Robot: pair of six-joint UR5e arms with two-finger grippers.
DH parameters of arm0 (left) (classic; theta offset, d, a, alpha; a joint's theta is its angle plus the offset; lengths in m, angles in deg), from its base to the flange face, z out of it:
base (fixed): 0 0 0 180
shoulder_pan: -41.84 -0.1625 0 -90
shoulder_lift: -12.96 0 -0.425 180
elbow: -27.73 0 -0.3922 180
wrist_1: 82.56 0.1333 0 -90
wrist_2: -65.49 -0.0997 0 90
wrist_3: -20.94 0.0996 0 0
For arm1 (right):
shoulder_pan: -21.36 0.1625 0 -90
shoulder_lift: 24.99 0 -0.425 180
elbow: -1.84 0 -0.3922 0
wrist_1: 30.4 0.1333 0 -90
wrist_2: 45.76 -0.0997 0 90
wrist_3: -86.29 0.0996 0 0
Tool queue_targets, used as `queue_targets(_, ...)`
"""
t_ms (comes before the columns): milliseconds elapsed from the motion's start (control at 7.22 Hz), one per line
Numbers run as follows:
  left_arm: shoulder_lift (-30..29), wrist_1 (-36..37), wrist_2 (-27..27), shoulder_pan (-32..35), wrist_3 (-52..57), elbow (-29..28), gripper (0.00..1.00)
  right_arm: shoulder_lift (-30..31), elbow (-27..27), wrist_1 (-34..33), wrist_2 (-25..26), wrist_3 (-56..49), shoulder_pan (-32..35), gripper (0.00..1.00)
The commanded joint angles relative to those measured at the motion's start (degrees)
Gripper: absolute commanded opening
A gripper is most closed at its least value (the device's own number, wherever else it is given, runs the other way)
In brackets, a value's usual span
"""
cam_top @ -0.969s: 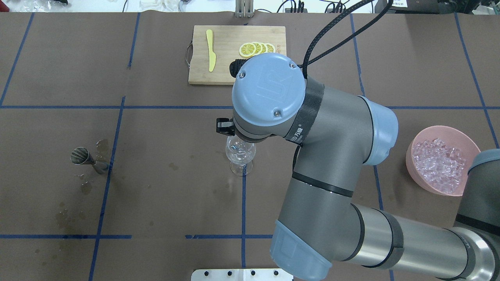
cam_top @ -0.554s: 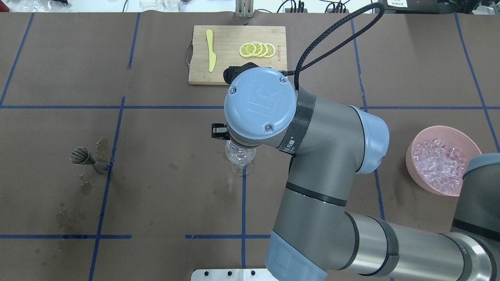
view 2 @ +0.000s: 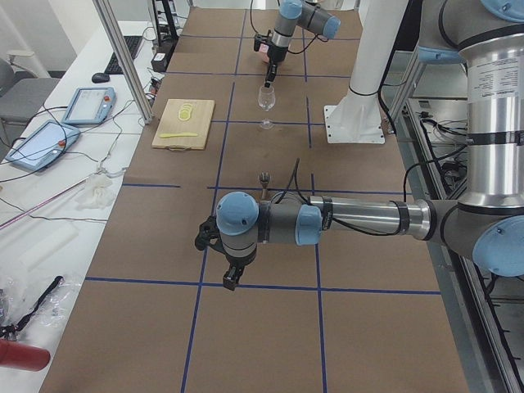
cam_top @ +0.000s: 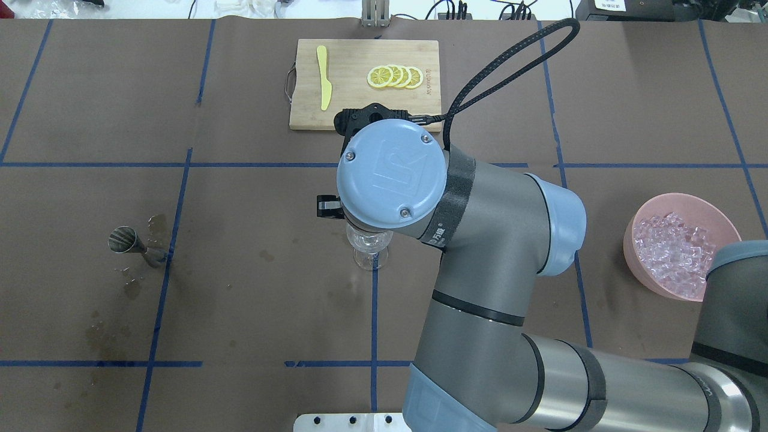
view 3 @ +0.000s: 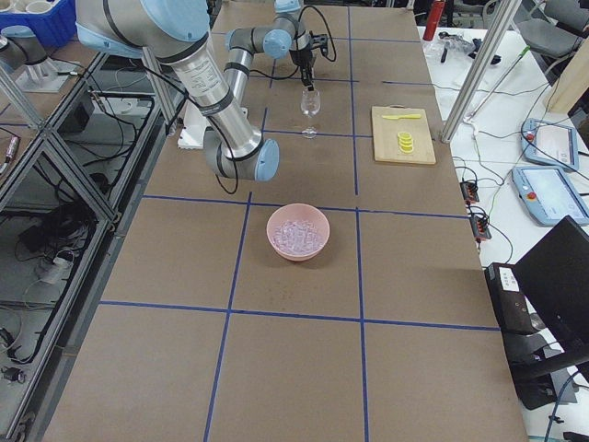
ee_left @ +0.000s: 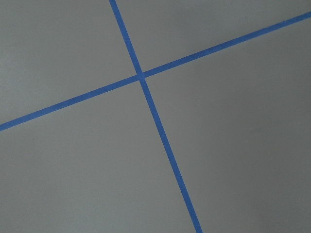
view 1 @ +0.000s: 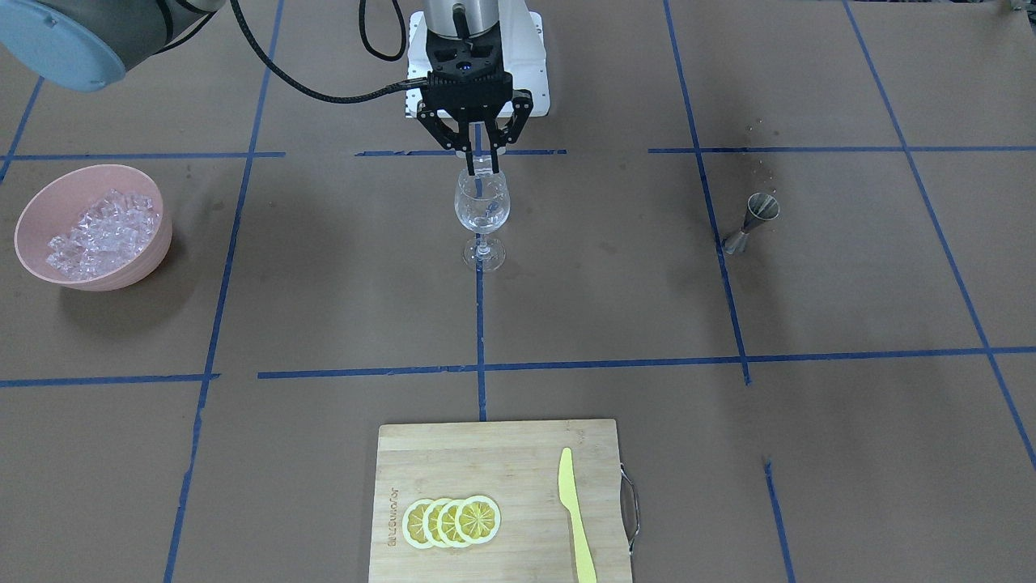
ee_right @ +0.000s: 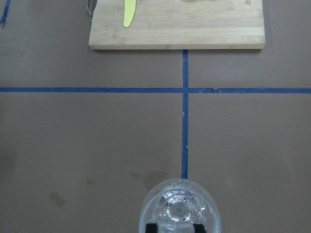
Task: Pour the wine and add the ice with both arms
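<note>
since a second ago the right arm's wrist has shifted toward the robot's left and now covers most of the wine glass from overhead. the ice lies heaped in a pink bowl on the right side of the surface, well apart from the glass. the right tool hangs just above the glass rim, fingers drawn close, apparently pinching one clear ice piece. the left tool hovers over a blue tape cross; whether it is spread or pressed together cannot be told.
</note>
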Motion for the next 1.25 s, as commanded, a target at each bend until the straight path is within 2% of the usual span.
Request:
queue_targets(0, 0.0, 0.0, 0.0, 0.0, 0.0, -0.09, 1.0, -0.05, -0.47, 0.07, 0.62, 0.02, -0.06, 0.99)
queue_targets(692, 0.09, 0.17, -0.26, 0.0, 0.0, -0.26, 1.0, 0.74, -0.03, -0.54, -1.47, -1.11, 1.77, 1.0)
queue_targets(831, 0.35, 0.35, -0.79, 0.09, 0.0, -0.01, 1.0, 2.31, 0.14, -0.72, -6.01, -3.21, 5.96, 1.0)
queue_targets(1108, 2.27, 0.44, -0.88, 0.53, 0.0, 0.17, 1.0, 10.1, 1.9, -0.2, -14.62, -18.35, 17.01, 1.0)
